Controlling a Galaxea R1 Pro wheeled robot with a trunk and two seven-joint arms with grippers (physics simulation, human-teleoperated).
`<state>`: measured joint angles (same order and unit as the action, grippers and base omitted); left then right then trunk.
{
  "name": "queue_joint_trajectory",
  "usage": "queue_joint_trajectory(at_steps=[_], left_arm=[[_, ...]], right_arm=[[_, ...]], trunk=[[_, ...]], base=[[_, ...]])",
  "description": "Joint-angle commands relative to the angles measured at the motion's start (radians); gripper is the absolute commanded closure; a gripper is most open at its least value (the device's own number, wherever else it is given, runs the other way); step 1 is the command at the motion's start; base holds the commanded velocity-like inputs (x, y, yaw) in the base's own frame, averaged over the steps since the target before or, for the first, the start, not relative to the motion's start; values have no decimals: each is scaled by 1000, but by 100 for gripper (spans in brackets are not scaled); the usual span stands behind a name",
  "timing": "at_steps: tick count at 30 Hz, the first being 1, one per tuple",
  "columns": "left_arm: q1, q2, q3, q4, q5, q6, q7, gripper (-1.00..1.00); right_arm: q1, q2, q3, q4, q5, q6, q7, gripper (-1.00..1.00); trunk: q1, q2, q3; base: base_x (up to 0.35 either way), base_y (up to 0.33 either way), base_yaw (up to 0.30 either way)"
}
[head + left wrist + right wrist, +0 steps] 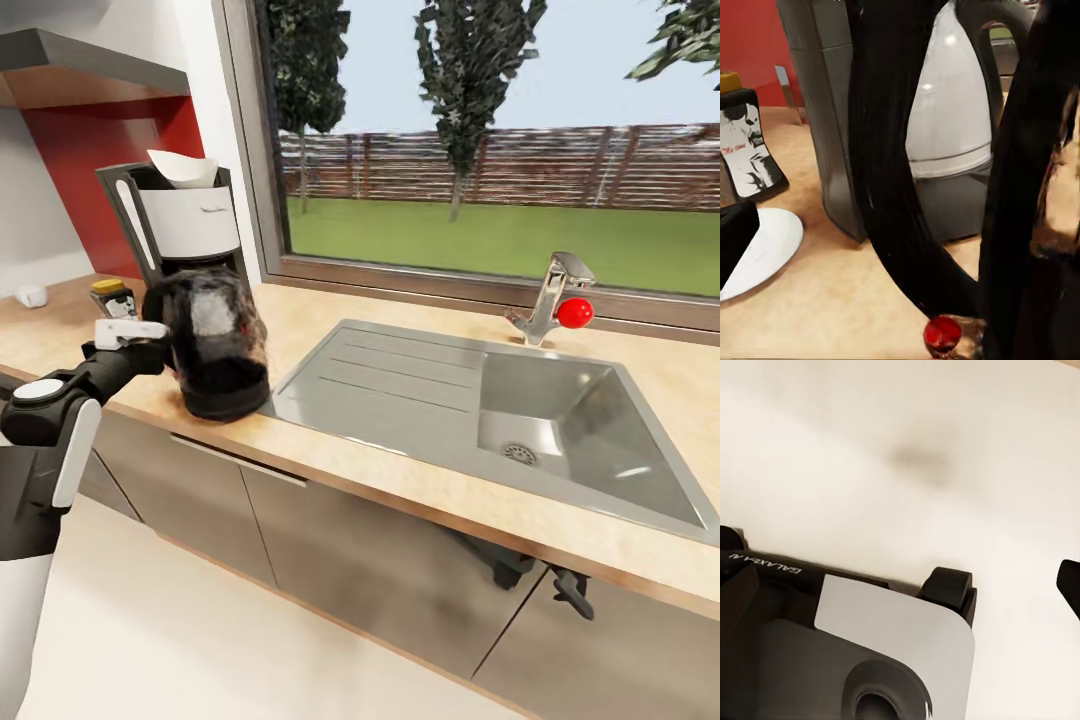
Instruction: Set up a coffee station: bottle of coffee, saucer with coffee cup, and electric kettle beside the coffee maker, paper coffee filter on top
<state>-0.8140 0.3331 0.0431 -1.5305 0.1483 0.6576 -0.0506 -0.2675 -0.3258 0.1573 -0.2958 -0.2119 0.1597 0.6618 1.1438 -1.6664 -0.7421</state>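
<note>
Step in hand: setting the kettle [212,342] down on the counter [420,480] just in front of the coffee maker [183,222], judging by its place at the counter's front edge, beside the sink [500,400].
Doing it well: lower straight, keep the base flat, avoid the sink rim on one side and the coffee bottle [112,297] on the other; let go only once the base sits fully on wood.
Risk: base near the counter's front edge, so nudge inward before release.
Kettle: dark, glossy, rounded body with a pale sheen; looks upright; seen close from the left wrist as black curved bands with a small red spot low down.
Coffee maker: black and white, upright, paper filter [185,167] on top.
Saucer: white disc [761,247] flat on the counter, near the bottle.
Left gripper [150,335]: at the kettle's side, apparently gripping it; fingers hidden, so cannot tell.
Right gripper: fingers spread wide apart, holding nothing.
</note>
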Motion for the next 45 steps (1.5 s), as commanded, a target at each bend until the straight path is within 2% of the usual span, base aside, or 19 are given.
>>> queue_joint_trajectory(at_steps=[1, 24, 41, 43, 44, 45], left_arm=[[-1, 0, 2, -1, 17, 6, -3, -100], [-1, 0, 7, -2, 18, 5, -3, -100], [-1, 0, 7, -2, 19, 6, -4, -100], [-1, 0, 7, -2, 32, 7, -6, -100], [-1, 0, 8, -2, 69, 6, -9, -100], [-1, 1, 9, -2, 82, 6, -11, -100]], right_arm=[[0, -1, 5, -2, -11, 9, 1, -100], [0, -1, 5, -2, -11, 9, 1, -100], [-1, -1, 5, -2, -11, 9, 1, -100], [0, -1, 5, -2, -11, 9, 1, -100], [-1, -1, 6, -2, -11, 9, 1, -100], [-1, -1, 6, -2, -11, 9, 1, -100]], trunk=[[0, 0, -1], [0, 0, -1], [0, 0, -1], [0, 0, -1], [0, 0, -1], [0, 0, -1]], base=[[0, 0, 0], [-1, 0, 0], [-118, 0, 0], [-7, 0, 0], [-2, 0, 0], [-2, 0, 0]])
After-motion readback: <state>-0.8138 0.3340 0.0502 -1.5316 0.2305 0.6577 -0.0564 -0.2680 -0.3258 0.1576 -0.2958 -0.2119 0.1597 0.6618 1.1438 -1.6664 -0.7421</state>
